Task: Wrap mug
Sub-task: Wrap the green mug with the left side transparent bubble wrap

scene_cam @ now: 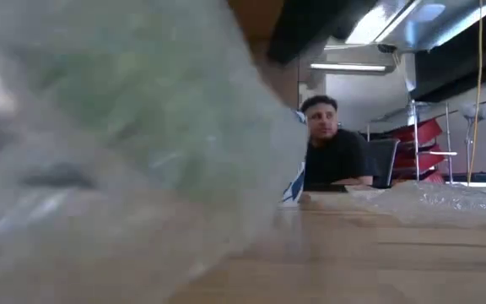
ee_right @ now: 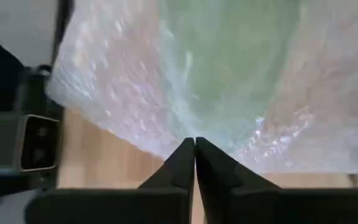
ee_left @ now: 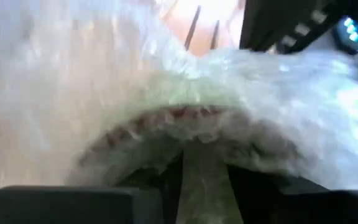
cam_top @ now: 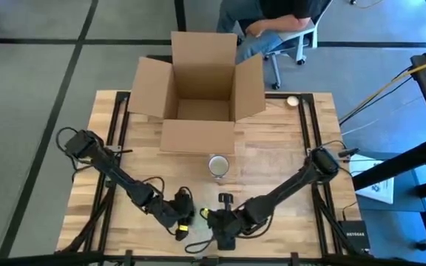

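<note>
The mug (cam_top: 218, 165) stands upright on the table in front of the cardboard box (cam_top: 198, 81), clear of both grippers. A sheet of clear bubble wrap (scene_cam: 125, 127) rises from the table near the front edge and fills most of the low view; another part (scene_cam: 445, 201) lies flat on the wood. My left gripper (cam_top: 182, 220) and my right gripper (cam_top: 222, 222) are close together at the table's near edge, each shut on the wrap. A green tint shows through the wrap (ee_right: 229, 74) in the right wrist view. My left gripper has a bunched fold of the bubble wrap (ee_left: 204, 168) between its two fingers. The wrap heaps up in front of the fingers in several crumpled layers. My right gripper pinches the wrap's edge (ee_right: 194, 138) at its fingertips. The sheet spreads out beyond them, raised off the wood.
The open cardboard box has its flaps spread at the table's far middle. A small pale round thing (cam_top: 293, 101) lies at the far right. A person sits on a chair (cam_top: 272, 29) beyond the far edge. Black rails run along both table sides.
</note>
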`<act>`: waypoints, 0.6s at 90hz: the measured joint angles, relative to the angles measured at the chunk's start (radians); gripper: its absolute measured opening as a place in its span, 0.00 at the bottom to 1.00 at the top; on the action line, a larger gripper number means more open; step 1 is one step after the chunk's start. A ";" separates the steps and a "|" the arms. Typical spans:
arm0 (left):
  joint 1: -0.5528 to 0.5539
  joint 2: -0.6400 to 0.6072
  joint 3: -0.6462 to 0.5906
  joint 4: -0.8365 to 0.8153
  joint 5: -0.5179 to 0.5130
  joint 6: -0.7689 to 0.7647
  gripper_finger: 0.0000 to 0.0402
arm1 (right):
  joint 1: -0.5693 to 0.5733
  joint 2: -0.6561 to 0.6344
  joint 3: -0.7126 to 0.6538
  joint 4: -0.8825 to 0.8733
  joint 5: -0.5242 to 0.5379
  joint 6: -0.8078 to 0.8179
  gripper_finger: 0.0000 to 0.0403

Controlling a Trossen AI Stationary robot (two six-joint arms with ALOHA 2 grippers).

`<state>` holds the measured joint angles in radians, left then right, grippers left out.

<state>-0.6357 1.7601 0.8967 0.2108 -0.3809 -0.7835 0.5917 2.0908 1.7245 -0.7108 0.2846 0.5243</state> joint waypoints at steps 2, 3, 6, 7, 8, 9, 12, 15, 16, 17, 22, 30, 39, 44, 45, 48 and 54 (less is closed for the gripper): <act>0.000 0.001 0.000 0.000 0.000 0.003 0.26 | 0.001 0.000 0.000 -0.001 0.003 -0.001 0.00; 0.000 0.002 0.000 0.001 0.000 0.003 0.26 | 0.001 0.000 0.000 -0.004 0.003 0.000 0.00; -0.001 0.002 -0.001 0.000 0.000 0.003 0.26 | 0.000 0.003 0.000 -0.020 -0.002 0.003 0.00; -0.001 0.002 -0.001 0.000 0.000 0.003 0.26 | 0.000 0.006 0.000 -0.026 -0.004 0.005 0.00; -0.001 0.002 -0.001 0.000 0.000 0.003 0.26 | -0.001 0.010 0.000 -0.032 -0.007 0.008 0.00; -0.001 0.002 -0.001 0.001 0.000 0.003 0.26 | -0.002 0.014 0.000 -0.036 -0.009 0.012 0.00; -0.002 0.002 0.000 0.005 0.000 0.004 0.26 | -0.004 0.026 -0.001 -0.047 -0.013 0.023 0.00; -0.001 0.002 0.000 0.007 0.000 0.005 0.26 | -0.004 0.038 -0.008 -0.054 -0.005 0.029 0.00; -0.001 0.002 -0.001 0.007 0.000 0.004 0.26 | -0.004 0.041 -0.011 -0.056 -0.003 0.030 0.00; -0.001 0.002 -0.001 0.007 0.000 0.004 0.26 | -0.004 0.045 -0.015 -0.058 -0.001 0.032 0.00; -0.001 0.002 0.000 0.008 0.001 0.002 0.26 | -0.009 0.065 -0.032 -0.043 0.002 0.033 0.00; -0.006 0.002 0.000 0.015 0.007 0.002 0.26 | -0.019 0.090 -0.049 0.006 0.002 0.036 0.00; -0.006 0.001 0.014 0.014 0.012 0.002 0.26 | -0.029 0.124 -0.054 0.075 0.008 0.017 0.00; -0.006 0.000 0.026 0.007 0.015 0.003 0.26 | -0.036 0.141 -0.055 0.137 0.004 -0.011 0.00; -0.006 -0.001 0.028 0.005 0.015 0.004 0.26 | -0.038 0.144 -0.055 0.149 0.002 -0.017 0.00; -0.007 -0.002 0.033 -0.001 0.018 0.008 0.26 | -0.041 0.153 -0.056 0.180 -0.005 -0.036 0.00; -0.008 -0.002 0.046 -0.016 0.025 0.012 0.26 | -0.049 0.169 -0.056 0.240 -0.020 -0.053 0.00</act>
<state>-0.6436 1.7584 0.9426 0.1951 -0.3557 -0.7716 0.5424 2.2594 1.6680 -0.4709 0.2646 0.4708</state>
